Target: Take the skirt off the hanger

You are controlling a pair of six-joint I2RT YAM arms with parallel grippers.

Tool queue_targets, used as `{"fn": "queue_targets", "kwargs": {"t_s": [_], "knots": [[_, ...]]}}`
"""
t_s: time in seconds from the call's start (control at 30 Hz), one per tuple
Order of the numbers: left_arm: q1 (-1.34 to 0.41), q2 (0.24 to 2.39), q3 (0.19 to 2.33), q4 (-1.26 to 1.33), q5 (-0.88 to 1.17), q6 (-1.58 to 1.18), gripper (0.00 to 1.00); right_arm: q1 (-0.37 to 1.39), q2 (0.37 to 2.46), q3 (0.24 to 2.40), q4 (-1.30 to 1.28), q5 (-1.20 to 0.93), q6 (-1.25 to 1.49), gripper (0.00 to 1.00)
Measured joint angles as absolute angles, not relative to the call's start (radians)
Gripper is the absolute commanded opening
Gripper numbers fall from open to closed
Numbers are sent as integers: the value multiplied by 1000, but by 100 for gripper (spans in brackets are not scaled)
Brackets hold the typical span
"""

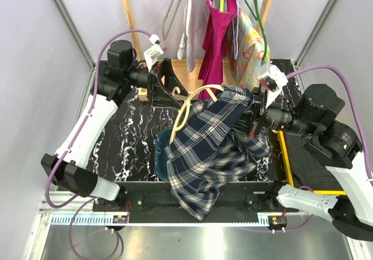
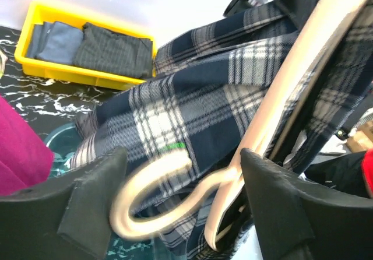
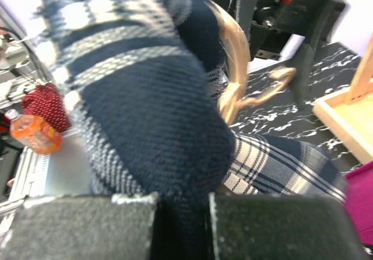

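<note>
Your right gripper (image 1: 257,112) is clamped on a bunched fold of the skirt (image 1: 211,149), a navy plaid with white stripes. In the right wrist view the fabric fills the narrow gap between the fingers (image 3: 76,225). You cannot tell whether the hanger is pinched there too.

The skirt hangs in the air over the middle of the black marbled table (image 1: 131,149). Its upper end is at the right gripper and its lower end droops past the near table edge. It is still wrapped around the cream hanger (image 1: 192,101), which tilts up out of the cloth towards the left.

Your left gripper (image 2: 183,158) is spread wide. The hanger's hook (image 2: 148,193) lies in the gap between its fingers (image 2: 87,207), blurred, with neither finger clearly touching it.

A teal dish (image 1: 159,153) shows beneath the skirt's left edge. A yellow tray (image 2: 29,41) of folded dark clothes sits at the table's right side. At the back, a magenta garment (image 1: 217,35) and a floral one (image 1: 249,45) hang from a rack.
</note>
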State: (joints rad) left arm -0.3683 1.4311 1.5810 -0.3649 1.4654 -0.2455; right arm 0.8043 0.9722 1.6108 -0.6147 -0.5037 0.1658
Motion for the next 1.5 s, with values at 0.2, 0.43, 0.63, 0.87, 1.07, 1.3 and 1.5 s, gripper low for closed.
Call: {"fn": "queue_targets", "kwargs": {"t_s": [0.2,0.43,0.63,0.87,1.07,1.3,1.5], "knots": [[-335,1430,1610,-356,1477,-307,39,804,937,1573,-610,-440,139,0],[-185,1430,1610,-358,1477,-386,64,805,800,1408,-614,-273,111,0],[-247,1434,1630,-368,1478,-363,92,805,802,1388,-604,-228,83,0],[-265,1441,1643,-175,1485,-392,99,805,905,1409,-604,-286,84,0],[-102,1500,1299,400,1491,-842,98,805,1018,1600,-622,-384,104,0],[-70,1580,1097,562,1485,-1078,98,805,1108,1911,-545,-533,167,0],[-130,1522,1136,676,1485,-1176,99,805,1126,1963,-504,-612,204,0]]}}
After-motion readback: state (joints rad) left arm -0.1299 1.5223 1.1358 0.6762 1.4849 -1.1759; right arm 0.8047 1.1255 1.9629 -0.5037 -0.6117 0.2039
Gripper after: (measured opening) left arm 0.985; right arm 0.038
